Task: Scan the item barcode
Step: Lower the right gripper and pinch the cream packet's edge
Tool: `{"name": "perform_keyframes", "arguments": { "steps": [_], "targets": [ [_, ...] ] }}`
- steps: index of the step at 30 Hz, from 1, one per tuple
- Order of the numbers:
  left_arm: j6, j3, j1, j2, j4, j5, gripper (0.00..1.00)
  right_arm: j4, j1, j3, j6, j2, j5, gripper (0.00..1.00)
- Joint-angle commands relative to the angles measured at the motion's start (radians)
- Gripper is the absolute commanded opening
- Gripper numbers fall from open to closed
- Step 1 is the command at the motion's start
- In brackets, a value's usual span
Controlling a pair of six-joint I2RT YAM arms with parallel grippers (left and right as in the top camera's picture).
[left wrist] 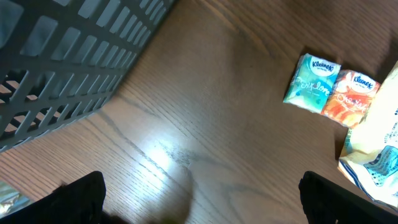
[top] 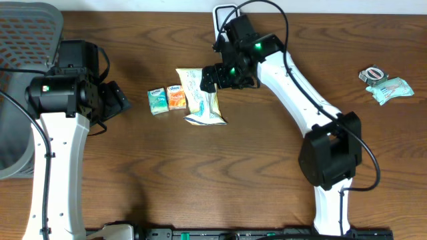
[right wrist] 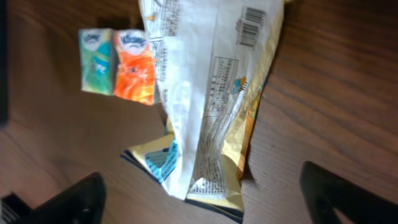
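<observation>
Snack bag (top: 200,100) lies flat on the table (top: 267,167), barcode (right wrist: 252,26) up, under the right pincer (right wrist: 208,198). To the left, the left pincer (left wrist: 211,202) hangs wide open and empty. To the right of it sit a teal tissue pack (top: 157,101) and an orange tissue pack (top: 176,98), just beside the bag. The right pincer is spread wide, gripping nothing.

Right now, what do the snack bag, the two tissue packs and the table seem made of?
Snack bag: thin glossy plastic film, probably; it creases and glints. Teal tissue pack and orange tissue pack: soft printed plastic wrap, seemingly. Table: brown wood or wood-look laminate; grain lines show, slight sheen.
</observation>
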Motion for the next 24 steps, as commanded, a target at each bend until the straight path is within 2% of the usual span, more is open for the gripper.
{"name": "perform_keyframes", "arguments": {
  "steps": [1, 2, 5, 8, 10, 12, 13, 23, 24],
  "targets": [
    [-0.009, 0.001, 0.005, 0.005, -0.003, -0.010, 0.98, 0.012, 0.007, -0.006, 0.018, 0.010, -0.001, 0.80],
    [-0.009, 0.001, 0.005, 0.005, -0.003, -0.010, 0.98, 0.020, 0.007, -0.006, 0.018, 0.010, -0.008, 0.75],
    [-0.009, 0.001, 0.005, 0.005, -0.003, -0.010, 0.98, 0.027, 0.007, -0.006, 0.023, 0.010, -0.019, 0.74],
    [-0.009, 0.001, 0.005, 0.005, -0.003, -0.010, 0.98, 0.042, 0.006, -0.006, 0.026, 0.010, -0.019, 0.85],
    [-0.009, 0.001, 0.005, 0.005, -0.003, -0.010, 0.98, 0.059, 0.006, -0.006, 0.026, 0.010, -0.019, 0.89],
    [-0.009, 0.001, 0.005, 0.005, -0.003, -0.010, 0.98, 0.073, 0.009, -0.006, 0.026, 0.010, -0.019, 0.99],
    [-0.009, 0.001, 0.005, 0.005, -0.003, -0.010, 0.98, 0.077, 0.012, -0.006, 0.026, 0.010, -0.019, 0.99],
    [-0.009, 0.001, 0.005, 0.005, -0.003, -0.010, 0.98, 0.040, 0.040, -0.008, 0.025, 0.011, 0.112, 0.97],
    [-0.009, 0.001, 0.005, 0.005, -0.003, -0.010, 0.98, 0.036, 0.040, -0.008, 0.025, 0.011, 0.121, 0.93]
  ]
}}
